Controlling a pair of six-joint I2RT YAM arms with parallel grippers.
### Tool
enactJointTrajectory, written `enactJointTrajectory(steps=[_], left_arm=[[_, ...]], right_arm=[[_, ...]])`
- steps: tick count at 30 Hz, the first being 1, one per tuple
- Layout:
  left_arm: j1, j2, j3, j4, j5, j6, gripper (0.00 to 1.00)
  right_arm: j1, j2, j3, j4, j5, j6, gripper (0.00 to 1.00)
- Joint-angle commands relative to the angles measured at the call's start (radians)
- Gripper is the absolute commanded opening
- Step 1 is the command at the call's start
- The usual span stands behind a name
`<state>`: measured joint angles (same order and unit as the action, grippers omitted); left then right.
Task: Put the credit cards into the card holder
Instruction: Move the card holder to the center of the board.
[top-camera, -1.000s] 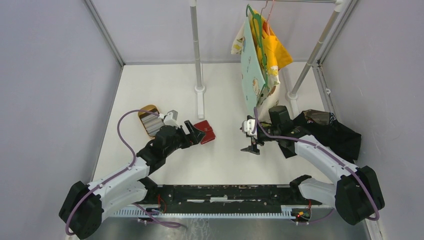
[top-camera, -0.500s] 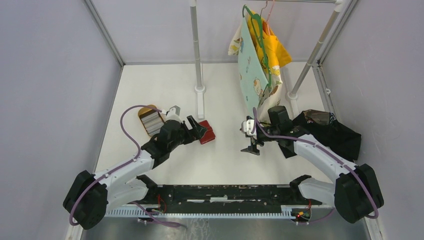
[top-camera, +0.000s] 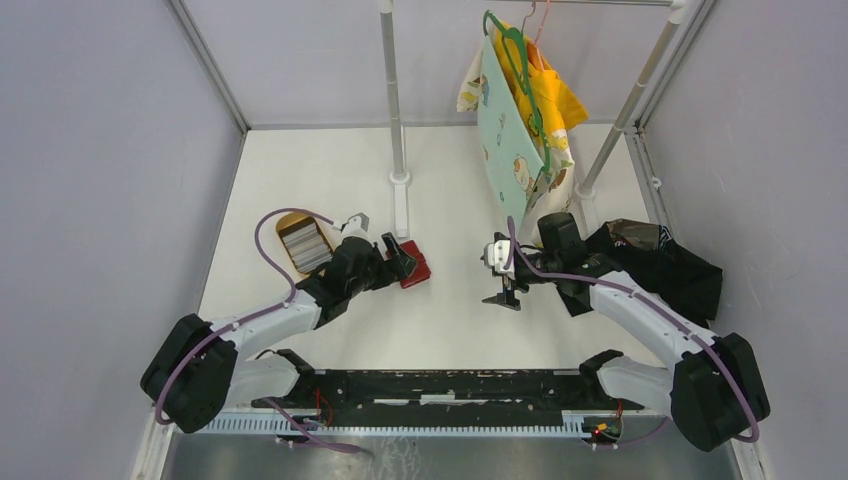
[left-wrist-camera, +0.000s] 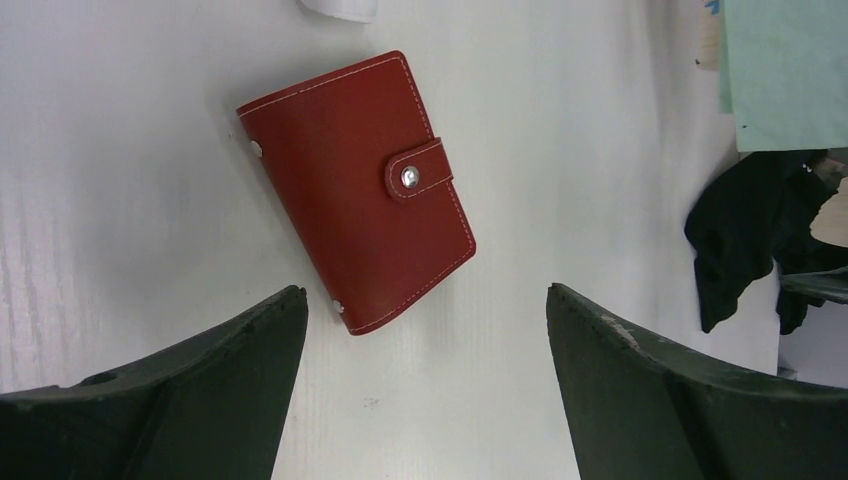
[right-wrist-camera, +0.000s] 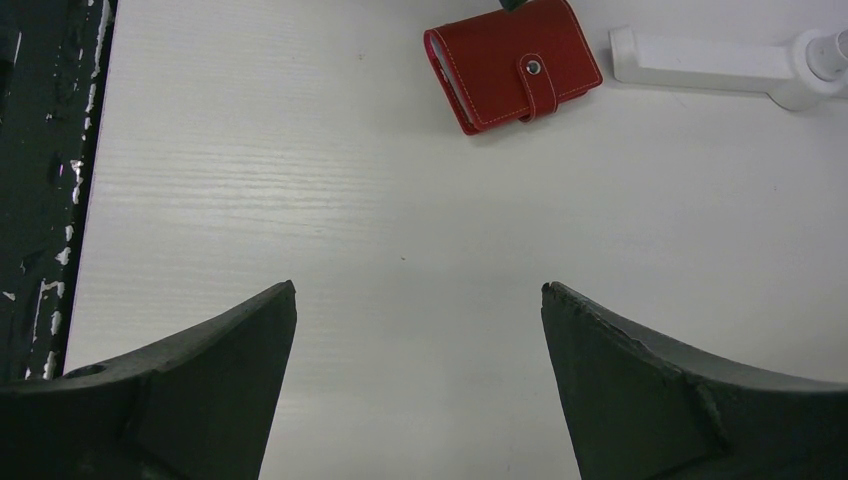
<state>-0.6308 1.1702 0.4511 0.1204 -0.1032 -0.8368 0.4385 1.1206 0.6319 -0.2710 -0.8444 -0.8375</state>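
White rack foot (top-camera: 401, 208) beside card holder (top-camera: 415, 265); black cloth (top-camera: 665, 265) far right.

White wood-grain tabletop (top-camera: 450, 320): is serving as the floor of the cell, taking soft, even light
Pale lilac-grey panel walls (top-camera: 100, 150): are closing it in on the left, back and right, with grey metal frame strips (top-camera: 210, 68) running up the corners
Silver metal garment rack (top-camera: 392, 90): is standing at the back on a white plastic foot (top-camera: 400, 205)
Mint-green printed cloth (top-camera: 510, 150) and yellow garment (top-camera: 555, 100): are hanging from the rack
Crumpled black fabric heap (top-camera: 690, 270): is lying by the right wall
Scuffed black mounting strip (top-camera: 450, 385): is running along the near edge
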Motion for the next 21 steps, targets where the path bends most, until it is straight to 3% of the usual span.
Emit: enactJointTrajectory(steps=[1,21], left_arm=[[-0.004,0.021,-0.009,0.105,0.0,0.048,0.94],[-0.005,0.098,0.054,0.043,-0.005,0.015,0.87]], right_arm=[[0.005,0.019,0.002,0.011,-0.019,-0.01,0.98],[0.005,0.01,-0.008,0.015,-0.015,-0.017,0.98]])
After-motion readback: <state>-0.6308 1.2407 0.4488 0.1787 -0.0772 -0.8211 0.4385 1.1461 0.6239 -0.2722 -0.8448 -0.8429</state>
